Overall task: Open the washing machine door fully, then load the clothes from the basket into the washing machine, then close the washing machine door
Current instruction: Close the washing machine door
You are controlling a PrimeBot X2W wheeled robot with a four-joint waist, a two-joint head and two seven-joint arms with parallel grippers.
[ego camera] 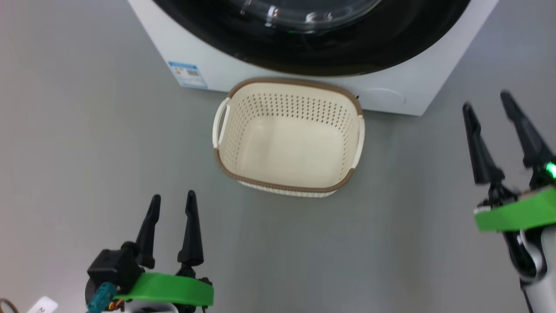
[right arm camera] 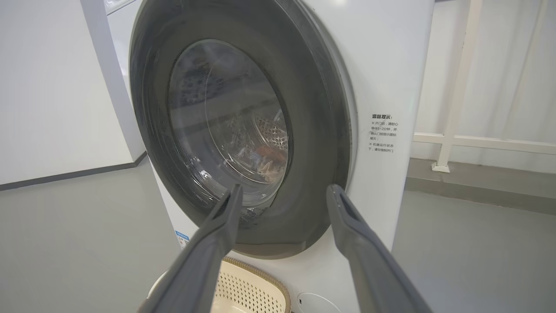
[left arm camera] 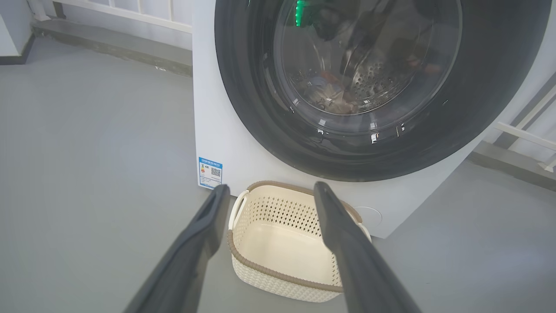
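Washing machine door — large, round, glossy black, with bulging clear glass — sits flush on the big white boxy washing machine, apparently shut. Through the glass the light blue and orange clothes lie in the drum; the cream-white perforated plastic basket before the machine holds nothing. Right gripper, fingers spread and holding nothing, is the nearer arm — the door lies far and left of it. Left gripper, spread too, is near and left of the basket.
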